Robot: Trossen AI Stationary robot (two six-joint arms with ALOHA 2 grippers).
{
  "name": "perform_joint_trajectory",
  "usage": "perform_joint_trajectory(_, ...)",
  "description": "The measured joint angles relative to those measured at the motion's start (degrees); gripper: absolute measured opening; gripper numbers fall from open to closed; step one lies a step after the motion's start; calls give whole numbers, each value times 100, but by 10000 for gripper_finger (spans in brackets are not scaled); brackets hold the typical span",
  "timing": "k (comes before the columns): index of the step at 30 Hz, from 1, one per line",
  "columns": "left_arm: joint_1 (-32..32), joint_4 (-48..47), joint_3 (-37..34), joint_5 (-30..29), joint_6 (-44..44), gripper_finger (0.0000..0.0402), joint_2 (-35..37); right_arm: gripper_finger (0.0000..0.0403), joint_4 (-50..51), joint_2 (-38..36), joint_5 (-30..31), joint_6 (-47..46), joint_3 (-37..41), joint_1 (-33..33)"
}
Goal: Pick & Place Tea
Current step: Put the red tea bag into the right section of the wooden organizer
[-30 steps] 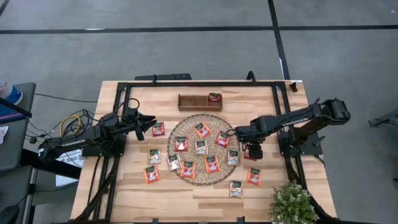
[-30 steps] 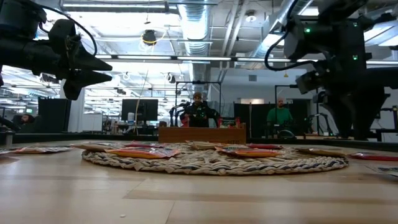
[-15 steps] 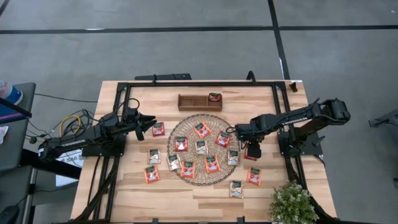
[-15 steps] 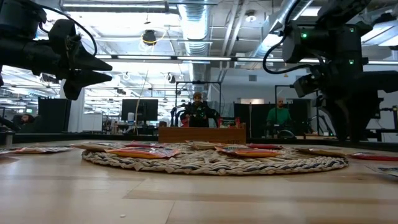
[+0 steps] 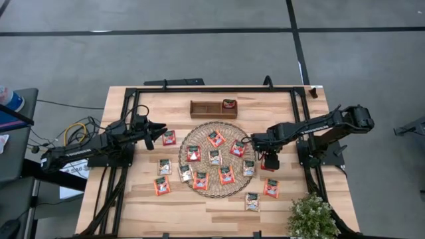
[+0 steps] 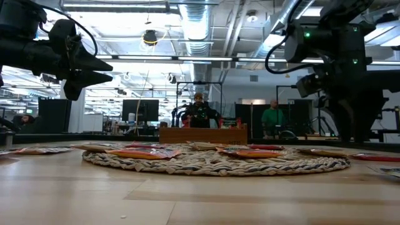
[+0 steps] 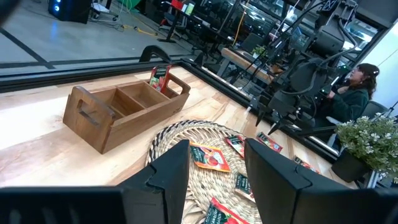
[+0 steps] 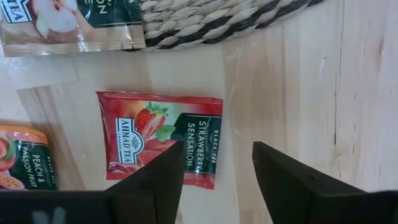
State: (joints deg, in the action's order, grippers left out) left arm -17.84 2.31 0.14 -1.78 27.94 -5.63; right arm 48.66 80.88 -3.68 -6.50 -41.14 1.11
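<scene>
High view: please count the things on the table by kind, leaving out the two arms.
Tea sachets: 15
Woven mat: 1
Wooden tray: 1
Potted plant: 1
Total: 18

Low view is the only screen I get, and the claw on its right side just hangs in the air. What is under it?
Observer: That is the right claw, open, above a red strawberry sachet lying flat on bare wood just off the woven mat.
Operator: Is anything inside the wooden box at the back?
Observer: Yes. The wooden tray has a single sachet in the end compartment on the right arm's side. The other compartments look empty.
Operator: And the other claw?
Observer: The left claw is open, holds nothing, and hovers beside the mat near another red sachet.
</scene>
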Motion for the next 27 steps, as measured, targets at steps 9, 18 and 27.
perform_joint_trajectory(9,1,0,0,0,0,146,-2,184,-11,456,-34,10,4,28)
perform_joint_trajectory(18,1,0,0,0,0,146,0,172,69,1132,-53,-55,-71,43)
perform_joint_trajectory(27,0,0,0,0,-2,146,-2,115,4,957,-112,-354,-1,-14)
